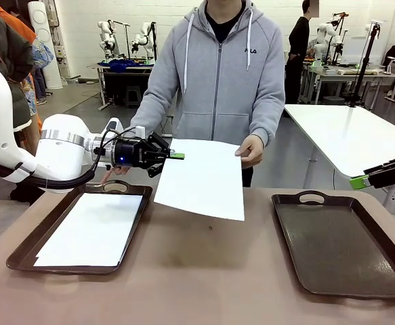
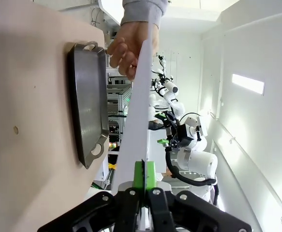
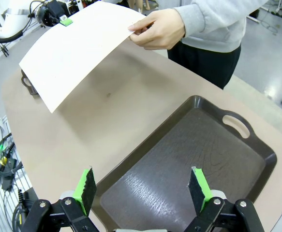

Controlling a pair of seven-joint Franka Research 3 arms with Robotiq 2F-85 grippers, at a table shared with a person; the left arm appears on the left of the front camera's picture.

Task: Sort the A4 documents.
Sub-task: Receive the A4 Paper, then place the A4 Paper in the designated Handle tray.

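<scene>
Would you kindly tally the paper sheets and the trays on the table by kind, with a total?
A4 sheets: at least 3, one held in the air, at least two lying in the left tray
Dark brown trays: 2, left tray, right tray
Total: at least 5

Bright, even overhead indoor light, soft faint shadows on the matte brown table (image 1: 204, 271), mild sheen on the dark brown plastic tray (image 3: 189, 169), wide-angle bending in both wrist views, far background slightly soft.
</scene>
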